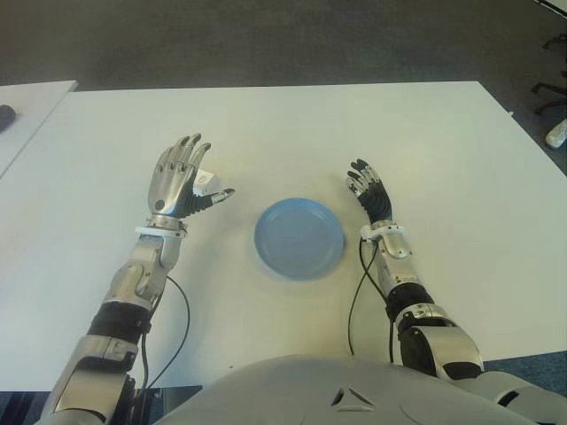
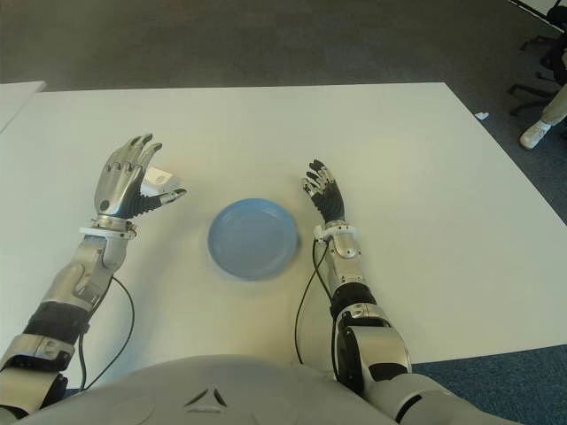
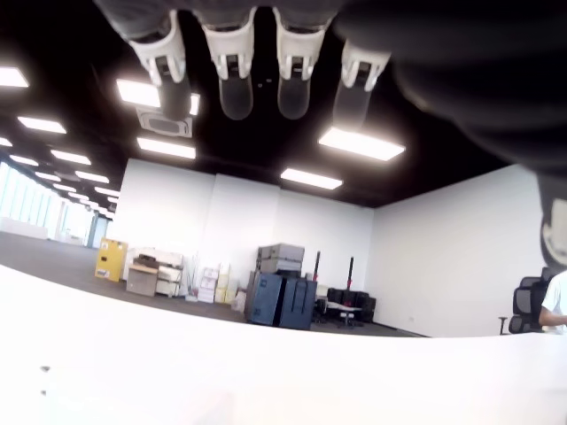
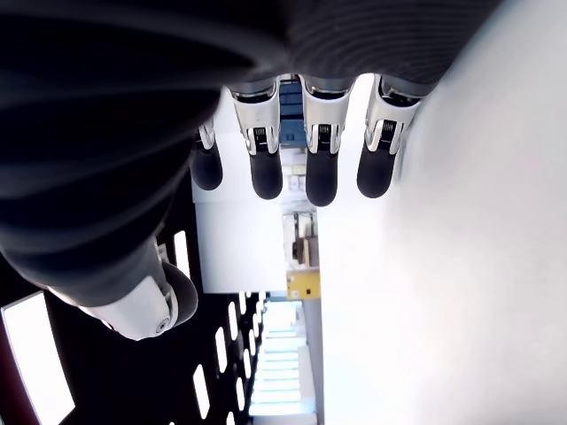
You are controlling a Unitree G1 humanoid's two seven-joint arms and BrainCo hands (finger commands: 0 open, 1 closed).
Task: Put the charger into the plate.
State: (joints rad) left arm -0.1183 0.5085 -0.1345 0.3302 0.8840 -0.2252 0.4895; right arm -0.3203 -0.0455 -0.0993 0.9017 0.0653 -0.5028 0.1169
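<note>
The white charger is seen on the table, just beyond the left hand, whose fingers are spread and empty, presumably for a grasp. The blue plate lies empty between the hands. The right hand, relaxed, holds nothing beside the plate's right.

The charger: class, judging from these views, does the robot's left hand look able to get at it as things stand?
Probably yes. The charger lies on the table right beside the open left hand, partly hidden behind its fingers, with nothing between them. The blue plate sits clear, toward the right hand.
</note>
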